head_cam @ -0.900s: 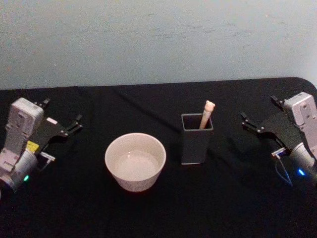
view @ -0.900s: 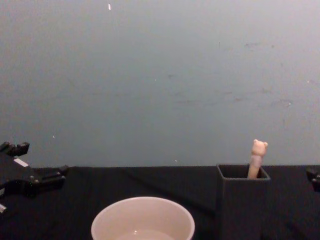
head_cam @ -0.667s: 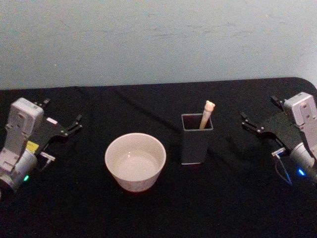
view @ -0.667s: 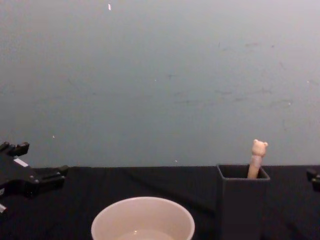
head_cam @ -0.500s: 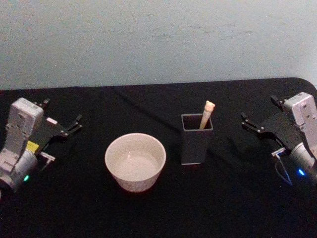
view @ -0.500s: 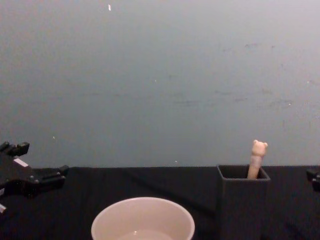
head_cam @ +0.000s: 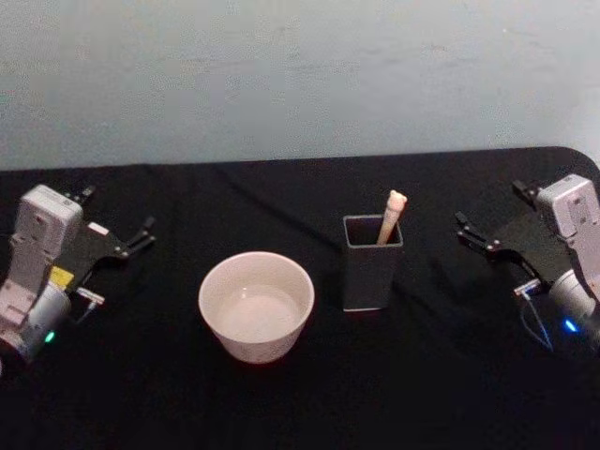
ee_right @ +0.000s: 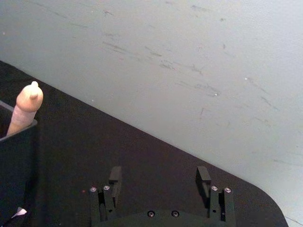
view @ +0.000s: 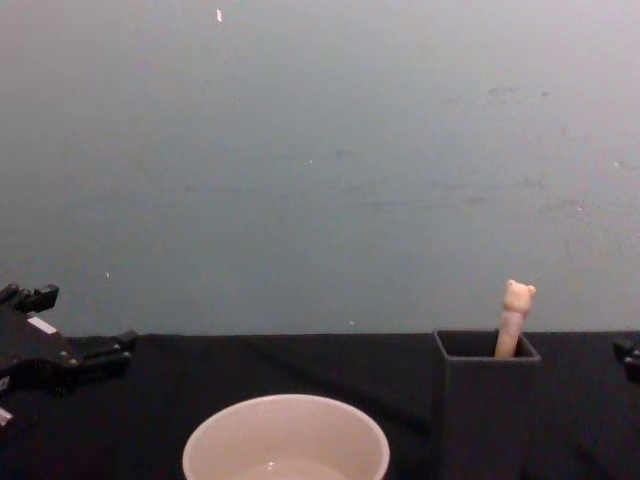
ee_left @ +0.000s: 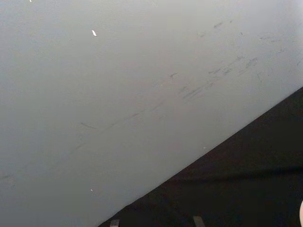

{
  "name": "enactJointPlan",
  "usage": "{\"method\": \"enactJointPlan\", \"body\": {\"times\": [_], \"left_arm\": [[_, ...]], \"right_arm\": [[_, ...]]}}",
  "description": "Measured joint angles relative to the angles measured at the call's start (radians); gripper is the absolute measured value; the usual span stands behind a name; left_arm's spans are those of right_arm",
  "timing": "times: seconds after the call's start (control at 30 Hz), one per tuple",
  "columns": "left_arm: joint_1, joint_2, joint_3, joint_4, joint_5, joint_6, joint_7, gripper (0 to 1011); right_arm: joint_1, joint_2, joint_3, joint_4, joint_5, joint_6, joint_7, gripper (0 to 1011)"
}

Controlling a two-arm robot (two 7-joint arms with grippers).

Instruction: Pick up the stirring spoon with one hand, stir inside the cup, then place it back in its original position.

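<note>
The stirring spoon (head_cam: 393, 215) stands in the dark grey square holder (head_cam: 372, 267) right of centre, its beige bear-topped handle (view: 516, 313) leaning out above the rim; its bowl is hidden inside. The cream cup (head_cam: 256, 305) sits to the left of the holder (view: 485, 400) and apart from it. At the table's far left my left gripper (head_cam: 120, 211) is open and holds nothing. My right gripper (head_cam: 489, 204) is open at the far right, well away from the holder. The right wrist view shows its fingers (ee_right: 115, 176) spread wide, with the spoon (ee_right: 26, 106) off to the left.
A black cloth (head_cam: 309, 394) covers the table, with a plain grey-blue wall (head_cam: 300, 75) behind it. Bare cloth lies between each gripper and the two vessels. The table's rounded far right corner (head_cam: 577, 155) lies near the right arm.
</note>
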Motion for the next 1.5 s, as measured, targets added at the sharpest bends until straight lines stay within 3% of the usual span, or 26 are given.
{"method": "enactJointPlan", "body": {"times": [1.5], "left_arm": [[0.000,0.000,0.000,0.000,0.000,0.000,0.000,1001]], "right_arm": [[0.000,0.000,0.000,0.000,0.000,0.000,0.000,1002]]}}
